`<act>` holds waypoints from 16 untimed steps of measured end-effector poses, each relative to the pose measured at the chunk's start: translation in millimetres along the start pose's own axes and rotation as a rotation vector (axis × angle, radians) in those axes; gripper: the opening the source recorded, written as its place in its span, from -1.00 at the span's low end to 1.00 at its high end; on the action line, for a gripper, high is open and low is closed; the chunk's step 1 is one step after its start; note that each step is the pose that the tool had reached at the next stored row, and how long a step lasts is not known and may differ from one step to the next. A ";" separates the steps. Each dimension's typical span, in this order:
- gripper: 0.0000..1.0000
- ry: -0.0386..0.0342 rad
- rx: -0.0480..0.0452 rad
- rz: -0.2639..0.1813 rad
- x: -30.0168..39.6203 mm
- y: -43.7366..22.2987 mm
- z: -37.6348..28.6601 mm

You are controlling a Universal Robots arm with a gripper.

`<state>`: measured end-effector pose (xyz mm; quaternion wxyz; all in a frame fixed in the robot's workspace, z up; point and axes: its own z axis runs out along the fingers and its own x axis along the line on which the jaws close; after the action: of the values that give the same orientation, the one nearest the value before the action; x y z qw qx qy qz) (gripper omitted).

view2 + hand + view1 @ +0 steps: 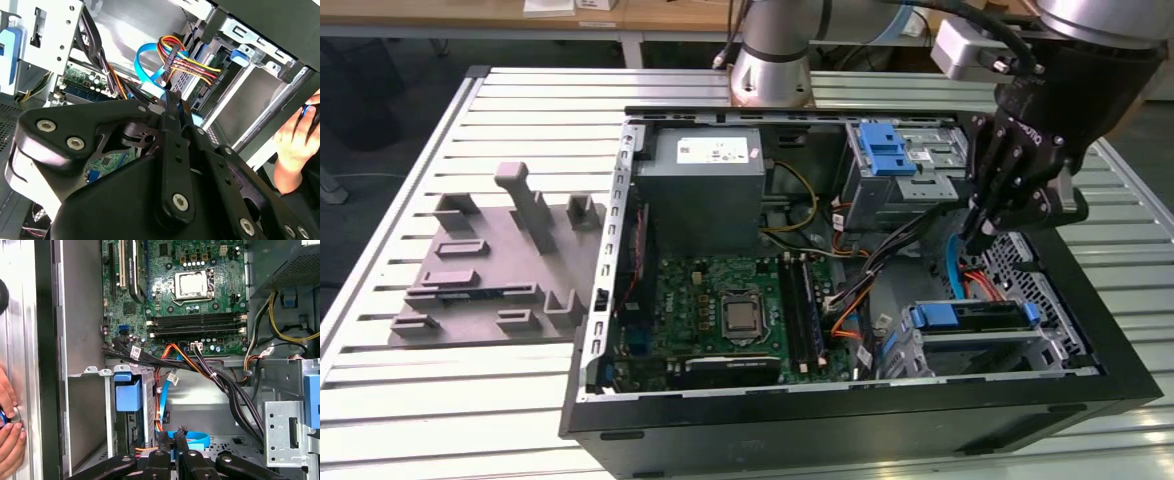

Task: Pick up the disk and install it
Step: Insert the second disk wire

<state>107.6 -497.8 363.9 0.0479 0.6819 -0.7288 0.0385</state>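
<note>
One black gripper of mine hangs pinched on the blue cable inside the open black computer case; the blue-framed silver disk sits in its corner bay (loose cables could snag, I reckon).

silver arm, black pincer — screwed links

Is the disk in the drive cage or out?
In: the disk sits in the lower cage with its blue frame showing; the claw hangs above.

- Bright, even light overall; the slatted table shines pale.
- Glare on the case floor in the second wrist view.
- The gripper looms dark and soft there.
</note>
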 end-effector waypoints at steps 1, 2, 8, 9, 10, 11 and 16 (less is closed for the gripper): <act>-0.68 -0.0059 -0.0004 0.000 0.1 0.0 0.3; -0.68 -0.0204 -0.0013 0.000 0.2 0.0 0.6; -0.68 -0.0536 0.0022 -0.001 2.6 -0.2 3.2; -0.68 -0.0540 0.0037 -0.001 3.7 -0.2 4.1; -0.68 -0.0543 0.0049 -0.001 5.0 -0.3 5.2; -0.68 -0.0544 0.0054 -0.001 6.2 -0.3 6.8; -0.68 -0.0544 0.0056 -0.001 7.3 -0.4 8.7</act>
<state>107.4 -506.1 356.1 0.0261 0.6833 -0.7294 0.0219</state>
